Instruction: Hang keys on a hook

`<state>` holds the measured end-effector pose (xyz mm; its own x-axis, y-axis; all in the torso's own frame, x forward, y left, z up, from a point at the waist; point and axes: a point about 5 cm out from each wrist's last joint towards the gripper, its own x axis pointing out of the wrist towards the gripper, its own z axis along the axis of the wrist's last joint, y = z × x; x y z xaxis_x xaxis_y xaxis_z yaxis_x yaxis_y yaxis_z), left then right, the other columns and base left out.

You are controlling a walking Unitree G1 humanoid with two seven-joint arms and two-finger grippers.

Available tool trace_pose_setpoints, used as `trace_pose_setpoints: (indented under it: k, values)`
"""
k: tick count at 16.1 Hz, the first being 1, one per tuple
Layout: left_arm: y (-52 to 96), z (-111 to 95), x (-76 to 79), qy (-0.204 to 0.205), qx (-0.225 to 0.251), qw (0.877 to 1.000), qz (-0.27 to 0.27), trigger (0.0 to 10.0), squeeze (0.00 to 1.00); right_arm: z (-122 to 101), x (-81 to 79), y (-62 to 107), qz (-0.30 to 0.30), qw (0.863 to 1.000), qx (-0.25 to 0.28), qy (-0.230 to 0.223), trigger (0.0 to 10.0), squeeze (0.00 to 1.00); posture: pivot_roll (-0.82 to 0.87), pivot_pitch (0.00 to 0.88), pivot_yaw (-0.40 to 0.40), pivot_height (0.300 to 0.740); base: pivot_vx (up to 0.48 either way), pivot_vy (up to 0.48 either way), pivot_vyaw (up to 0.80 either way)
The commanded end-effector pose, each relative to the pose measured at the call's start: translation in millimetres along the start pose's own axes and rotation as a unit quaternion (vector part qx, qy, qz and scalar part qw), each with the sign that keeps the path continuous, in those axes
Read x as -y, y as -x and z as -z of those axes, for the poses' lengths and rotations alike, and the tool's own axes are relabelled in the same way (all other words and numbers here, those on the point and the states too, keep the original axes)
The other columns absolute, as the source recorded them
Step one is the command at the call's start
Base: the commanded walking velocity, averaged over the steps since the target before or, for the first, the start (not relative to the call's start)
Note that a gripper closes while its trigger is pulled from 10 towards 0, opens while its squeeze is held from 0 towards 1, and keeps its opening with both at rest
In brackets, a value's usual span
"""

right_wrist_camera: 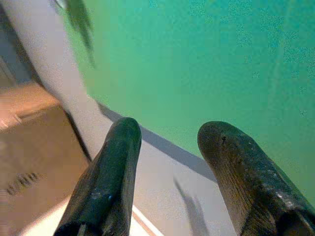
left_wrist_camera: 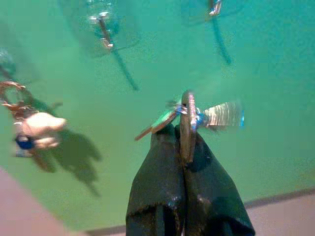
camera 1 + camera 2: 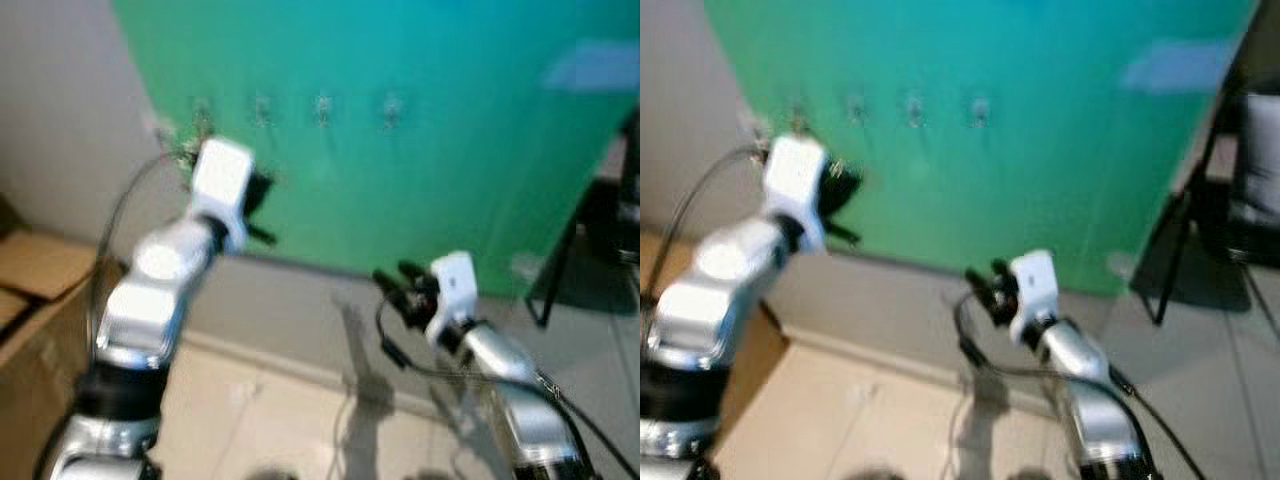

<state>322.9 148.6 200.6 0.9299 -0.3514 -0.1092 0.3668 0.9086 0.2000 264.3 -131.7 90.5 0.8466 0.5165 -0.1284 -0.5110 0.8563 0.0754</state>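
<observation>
The left pincer (image 2: 186, 147) is seen clamped on a key ring (image 2: 187, 125), from which keys (image 2: 224, 114) fan out to either side, held up close to the green board (image 3: 420, 130). Lower and to the right, the right pincer (image 1: 170, 147) is held with its fingers apart. On the board a row of hooks (image 3: 323, 108) is mounted (another bunch of keys (image 2: 29, 125) hangs from one).

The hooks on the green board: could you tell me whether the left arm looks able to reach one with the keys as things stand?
Probably yes. The left end effector, shut on the keys, is raised close to the green board, and nothing lies between it and the nearest free hook. One hook already holds another key bunch.
</observation>
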Motion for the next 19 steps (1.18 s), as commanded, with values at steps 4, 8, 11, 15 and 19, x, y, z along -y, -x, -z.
trace_pose_setpoints:
  k: [4,8,11,15,19]
  values:
    - [-12.9,-12,-0.2,-0.024,-0.029,0.999,0.023,0.0,0.00,6,-9.3,5.7,-0.039,0.999,-0.020,-0.021,10.0,0.00,-0.19,0.026,0.117,0.740,0.000,0.000,0.00]
    - [-26.2,-11,-11.9,-0.024,-0.035,0.999,0.017,0.0,0.00,7,-10.0,6.2,-0.036,0.999,-0.020,-0.031,10.0,0.00,-0.19,0.025,0.121,0.740,0.000,0.000,0.00]
    - [-37.4,-8,-18.3,-0.020,-0.045,0.999,0.020,0.0,0.00,9,-12.3,7.0,-0.039,0.998,-0.024,-0.036,10.0,0.00,-0.21,0.020,0.128,0.740,0.000,0.000,0.00]
    - [-34.5,14,-25.7,0.030,-0.001,0.999,-0.011,0.0,0.00,6,-4.4,3.5,0.011,0.999,-0.003,-0.037,10.0,0.00,-0.22,0.000,0.150,0.740,0.000,0.000,0.00]
    - [15.0,77,-8.0,0.116,0.064,0.987,-0.089,0.0,0.00,-9,16.4,10.3,0.135,0.988,0.060,-0.035,10.0,0.00,-0.21,0.000,0.158,0.740,0.000,0.000,0.00]
